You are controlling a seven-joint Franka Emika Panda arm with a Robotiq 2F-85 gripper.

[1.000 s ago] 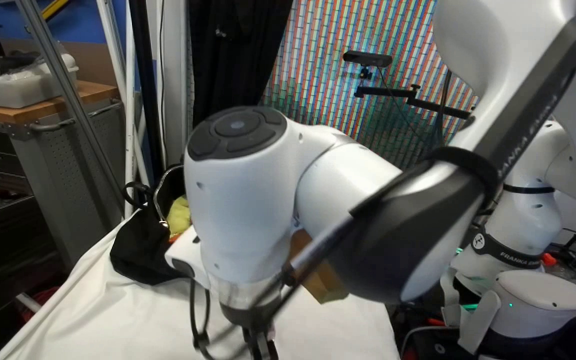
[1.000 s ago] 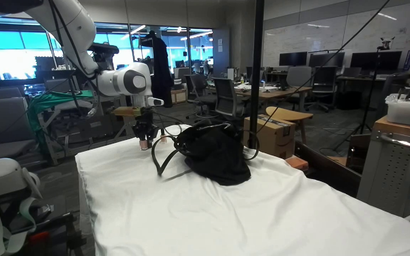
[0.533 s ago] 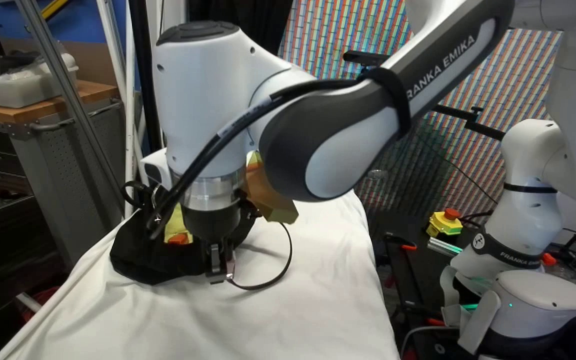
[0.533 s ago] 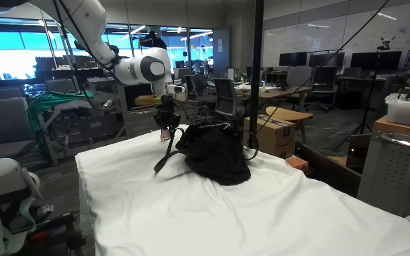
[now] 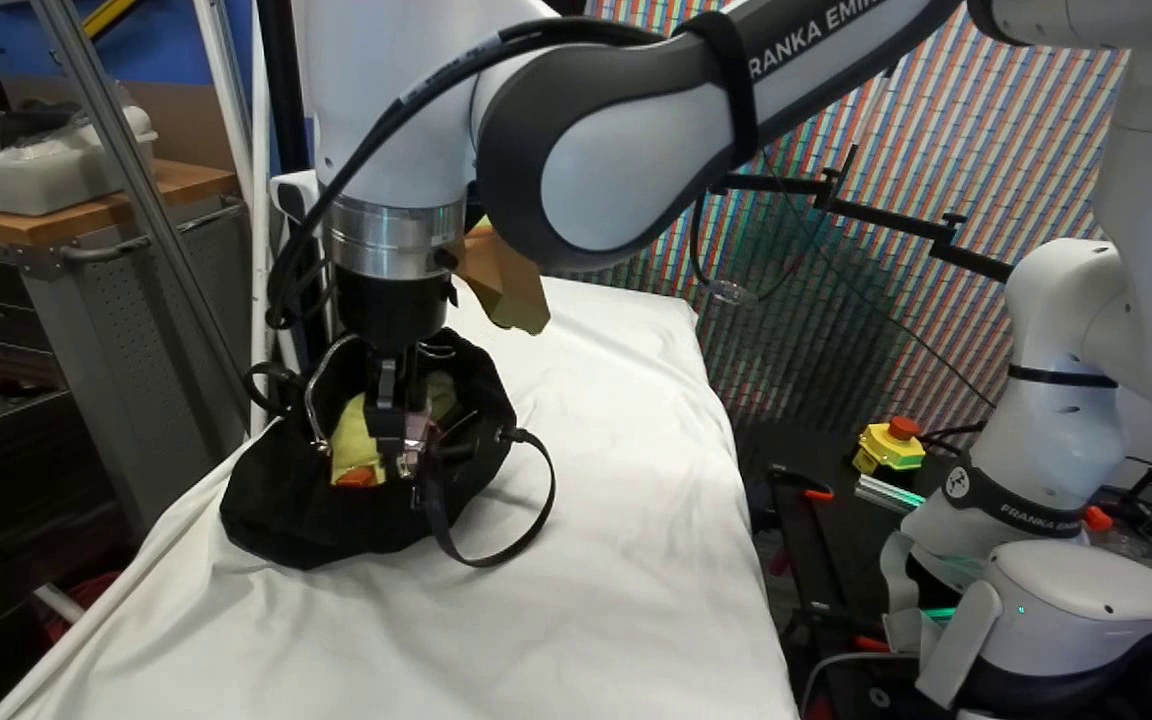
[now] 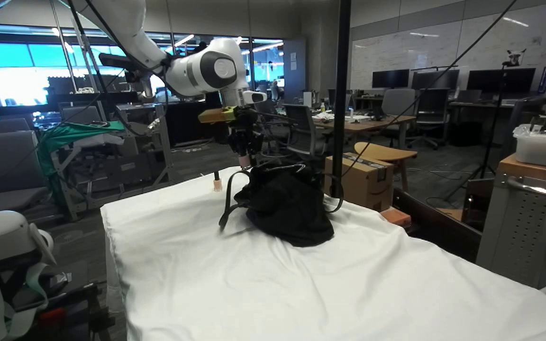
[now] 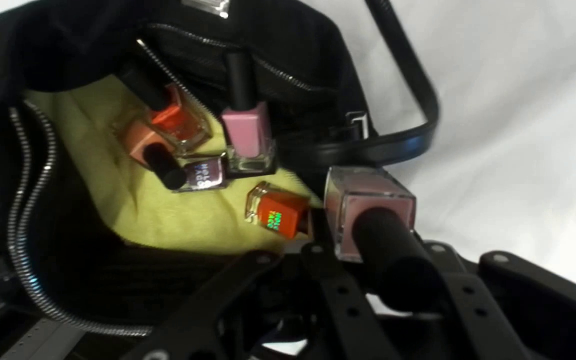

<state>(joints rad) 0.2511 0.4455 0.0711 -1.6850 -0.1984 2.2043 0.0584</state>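
My gripper [image 7: 370, 235] is shut on a pink nail polish bottle [image 7: 348, 220], whose black cap points back toward the wrist camera. In an exterior view the same bottle [image 6: 244, 161] hangs upright at about the height of the bag's rim. A black bag [image 5: 306, 510] lies open below, and the bottle is over the edge of its mouth near a strap [image 7: 403, 147]. On the yellow lining [image 7: 183, 220] sit several bottles, among them a light pink one [image 7: 245, 132], an orange-red one [image 7: 280, 212] and a purple one [image 7: 205, 174].
Another polish bottle [image 6: 217, 184] stands on the white cloth [image 6: 197, 265] beside the bag. A black pole [image 6: 341, 104] rises behind the bag, near a cardboard box [image 6: 363, 182]. The robot arm's base stands off the table's side.
The gripper has carried the pink bottle from the table area beside the bag, upward and across to the bag's mouth. The strap has shifted a little. The grip is unchanged.
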